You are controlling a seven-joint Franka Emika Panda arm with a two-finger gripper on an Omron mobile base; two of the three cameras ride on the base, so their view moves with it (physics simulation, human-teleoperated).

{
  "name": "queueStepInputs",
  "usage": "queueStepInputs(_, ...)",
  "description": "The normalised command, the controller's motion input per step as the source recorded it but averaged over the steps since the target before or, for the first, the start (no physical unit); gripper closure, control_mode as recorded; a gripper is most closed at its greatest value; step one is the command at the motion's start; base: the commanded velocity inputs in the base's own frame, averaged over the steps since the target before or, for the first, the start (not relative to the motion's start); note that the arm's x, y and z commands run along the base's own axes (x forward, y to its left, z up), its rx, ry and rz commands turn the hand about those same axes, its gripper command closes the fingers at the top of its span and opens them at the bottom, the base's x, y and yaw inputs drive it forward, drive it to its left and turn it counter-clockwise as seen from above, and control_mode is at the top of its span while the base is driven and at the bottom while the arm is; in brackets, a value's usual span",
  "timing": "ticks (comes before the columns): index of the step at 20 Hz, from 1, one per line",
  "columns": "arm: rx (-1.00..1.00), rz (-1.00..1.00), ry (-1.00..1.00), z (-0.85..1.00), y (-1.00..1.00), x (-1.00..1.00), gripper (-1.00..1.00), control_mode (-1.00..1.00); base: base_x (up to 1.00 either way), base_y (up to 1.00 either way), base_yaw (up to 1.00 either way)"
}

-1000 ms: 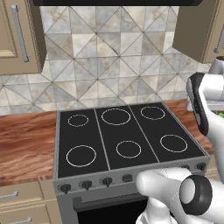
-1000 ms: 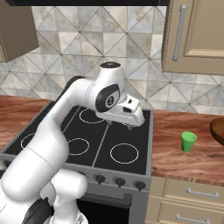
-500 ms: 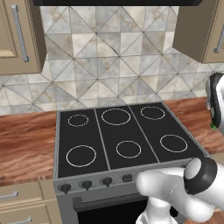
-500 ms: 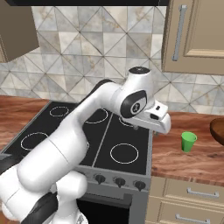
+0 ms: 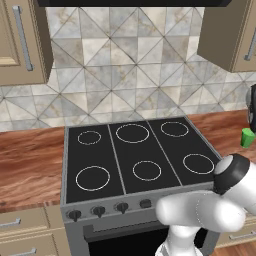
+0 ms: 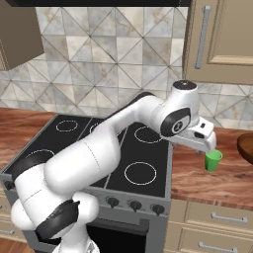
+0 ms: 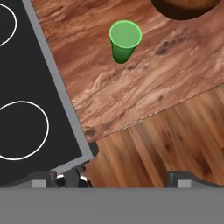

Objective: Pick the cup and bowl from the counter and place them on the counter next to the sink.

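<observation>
Arm stretched right over stovetop (image 6: 99, 148); hand (image 6: 210, 146) open, empty, above cup (image 6: 213, 160).

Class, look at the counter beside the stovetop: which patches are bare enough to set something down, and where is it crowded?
Bare: the counter between the stovetop edge and the cup, and the strip from the cup to the counter's front edge. Crowded: the far corner, where the bowl sits close beside the cup.
</observation>
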Motion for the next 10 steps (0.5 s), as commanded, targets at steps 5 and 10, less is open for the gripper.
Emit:
queueStepInputs(5,0.00,0.03,-0.13,-0.09,-0.17,0.36,-1.00,-1.00,0.00,0.00,0.00)
queueStepInputs(10,0.00,0.09,-0.12,0.00,-0.18,0.13,-1.00,-1.00,0.00,0.00,0.00)
